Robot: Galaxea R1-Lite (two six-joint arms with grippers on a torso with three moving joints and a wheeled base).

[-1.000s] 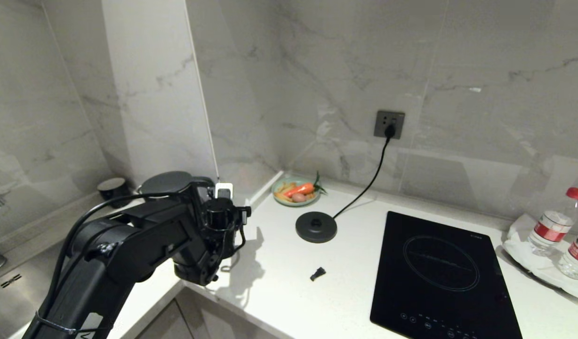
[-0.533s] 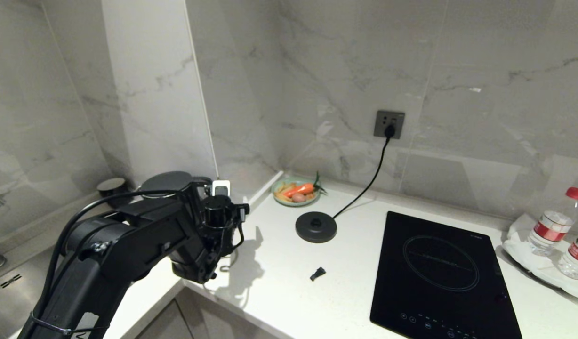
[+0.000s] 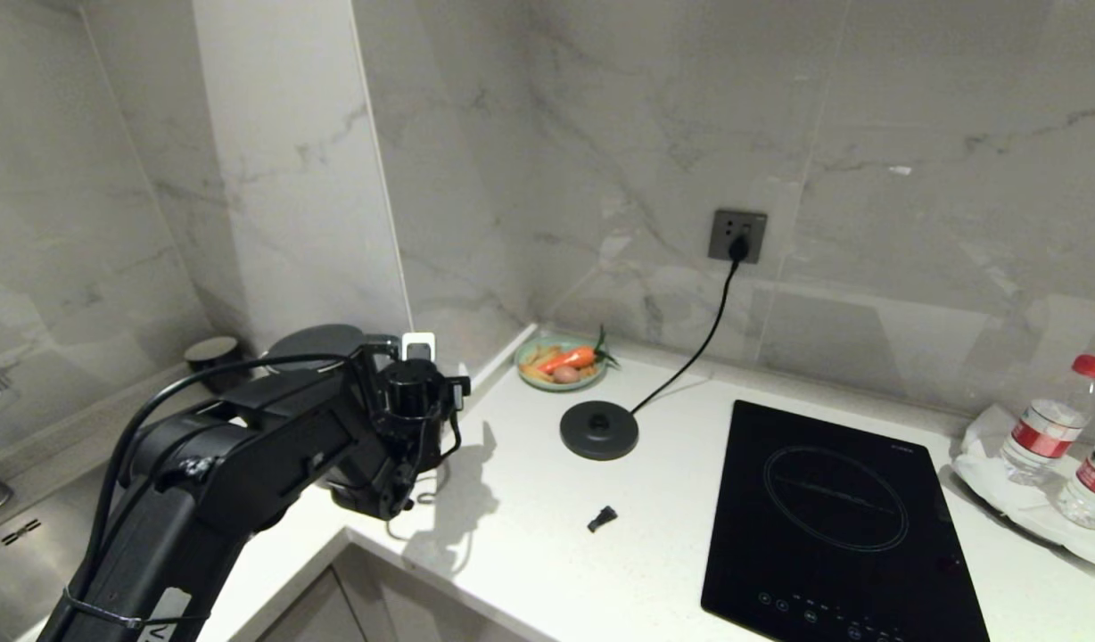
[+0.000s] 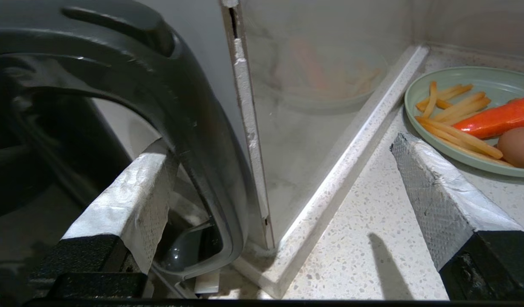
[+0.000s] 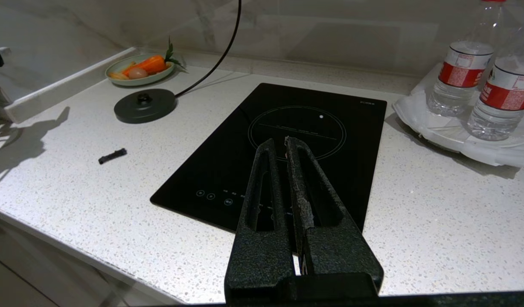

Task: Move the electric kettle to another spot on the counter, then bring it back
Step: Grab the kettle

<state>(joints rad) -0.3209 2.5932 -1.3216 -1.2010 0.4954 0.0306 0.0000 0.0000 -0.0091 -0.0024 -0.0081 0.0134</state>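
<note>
The left gripper (image 4: 262, 187) is reaching wide open at the electric kettle (image 3: 320, 343), which is sitting at the middle left of the head view on the counter (image 3: 530, 553). 1 padded finger (image 4: 129, 200) is poking through the loop handle (image 4: 193, 128); closing squarely across it looks wisest. The right gripper (image 5: 286, 147) is hanging shut and empty above the hob. Counting: 1 hob (image 3: 833, 526), 1 base disc (image 3: 599, 430), 1 plate (image 3: 561, 364), 2 bottles (image 3: 1051, 415).

No wording can be read anywhere. The hob (image 5: 287, 140) carries a small pale brand mark at its far corner and a row of round control symbols along its near edge, all too small to make out. The two bottles (image 5: 458, 76) wear red-and-white labels with print too fine to read.
</note>
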